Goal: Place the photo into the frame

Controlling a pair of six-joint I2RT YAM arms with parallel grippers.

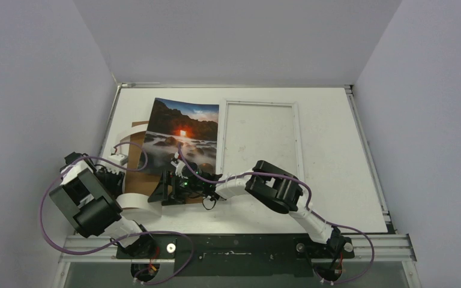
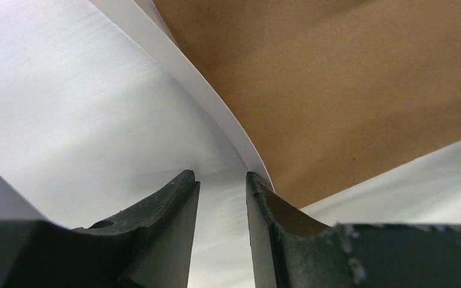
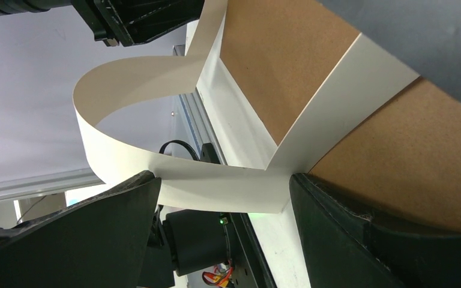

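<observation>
the photo [image 1: 183,135] shows dark hills, white mist and a red glow. a thin white mat curls up by its near end. the frame [image 1: 258,102], thin and white, lies flat on the table [image 1: 348,180] just right of it.

The photo [image 1: 183,135] shows dark mountains, orange-red glow, blue sky; frame [image 1: 258,102] white; backing board [image 2: 348,90] brown.

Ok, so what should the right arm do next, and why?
Probably close the right gripper on the curled white mat strip. Its fingers stand wide with that white strip between them, the left gripper is parted, and the frame lies beside the photo, unfilled.
</observation>
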